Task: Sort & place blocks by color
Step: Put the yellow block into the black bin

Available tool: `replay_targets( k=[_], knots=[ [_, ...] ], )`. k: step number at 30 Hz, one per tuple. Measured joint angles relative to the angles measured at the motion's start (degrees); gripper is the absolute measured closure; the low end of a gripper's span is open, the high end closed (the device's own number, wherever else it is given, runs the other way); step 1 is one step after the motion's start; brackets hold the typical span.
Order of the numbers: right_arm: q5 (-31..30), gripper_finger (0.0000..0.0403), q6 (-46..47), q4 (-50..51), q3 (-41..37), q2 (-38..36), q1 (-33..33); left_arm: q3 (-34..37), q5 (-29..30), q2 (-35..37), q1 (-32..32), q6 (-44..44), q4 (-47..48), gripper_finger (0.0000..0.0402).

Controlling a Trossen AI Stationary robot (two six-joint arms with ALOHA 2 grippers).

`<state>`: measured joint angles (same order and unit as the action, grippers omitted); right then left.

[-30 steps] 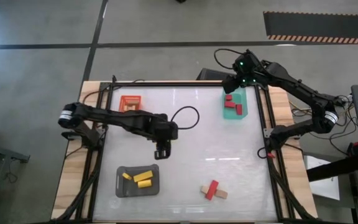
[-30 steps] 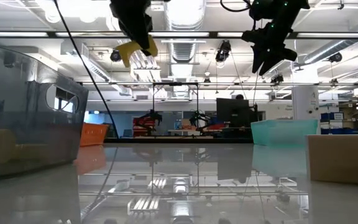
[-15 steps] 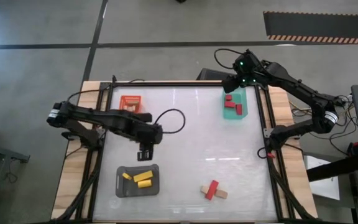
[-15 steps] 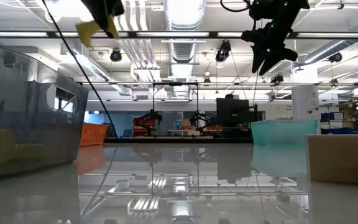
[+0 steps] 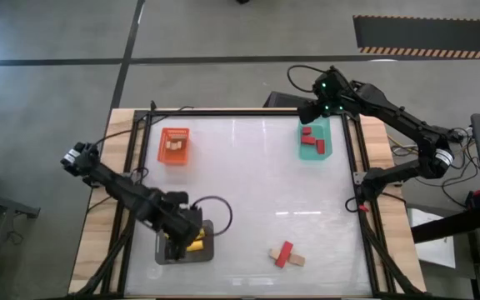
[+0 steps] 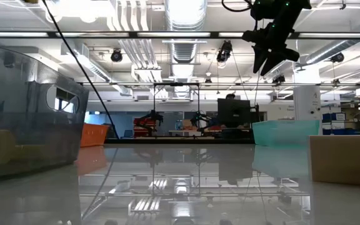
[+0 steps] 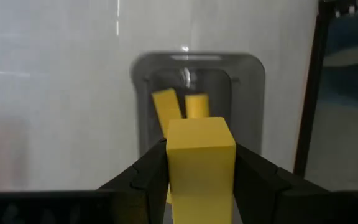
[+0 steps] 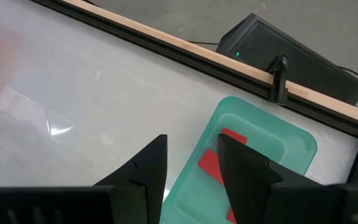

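My left gripper [image 5: 180, 242] hovers over the grey tray [image 5: 163, 254] at the table's near left, shut on a yellow block [image 7: 201, 146]. Three more yellow blocks [image 7: 166, 107] lie in that tray [image 7: 257, 68] below it. My right gripper [image 5: 311, 112] hangs open and empty above the far end of the green tray [image 5: 327, 133], which holds red blocks [image 8: 213, 165]. A red block crossed with a tan one [image 5: 285, 254] lies on the table near the near edge. The orange tray [image 5: 174, 145] holds tan blocks. My left gripper pinches the yellow block between its two fingers [image 7: 151, 171], one on each of two opposite side faces [image 7: 173, 162]. The fingers come from above, pointing down. The block is lifted clear, over the grey tray.
The white tabletop [image 5: 257, 183] is framed by dark rails [image 5: 352, 167]. In the low view the grey tray [image 6: 30, 112] stands close on the left and a tan block [image 6: 341, 159] close on the right. Cables trail from both arms.
My left arm has swung from the table's middle toward the near left, carrying the yellow block, and now hangs over the grey tray. In the low view it has passed out of the picture at the upper left.
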<state>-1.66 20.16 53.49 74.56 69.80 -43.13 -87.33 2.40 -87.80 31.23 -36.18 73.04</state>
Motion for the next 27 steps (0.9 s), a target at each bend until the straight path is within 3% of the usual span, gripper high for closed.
replay_targets(
  k=[10,18,27],
  knots=[
    [0.01,0.0273,0.0,-0.08,0.0,0.02,0.02,6.64,-2.15,-3.06,5.42,-5.51,-4.95,0.0274],
    [0.01,0.0273,-0.02,-0.07,0.0,0.02,0.02,16.0,-3.43,-3.35,5.63,-5.6,-14.79,0.0274],
    [0.07,0.0273,0.23,-0.04,0.0,0.03,0.02,22.24,-5.46,-3.33,5.63,-5.33,-18.99,0.0274]
  ],
)
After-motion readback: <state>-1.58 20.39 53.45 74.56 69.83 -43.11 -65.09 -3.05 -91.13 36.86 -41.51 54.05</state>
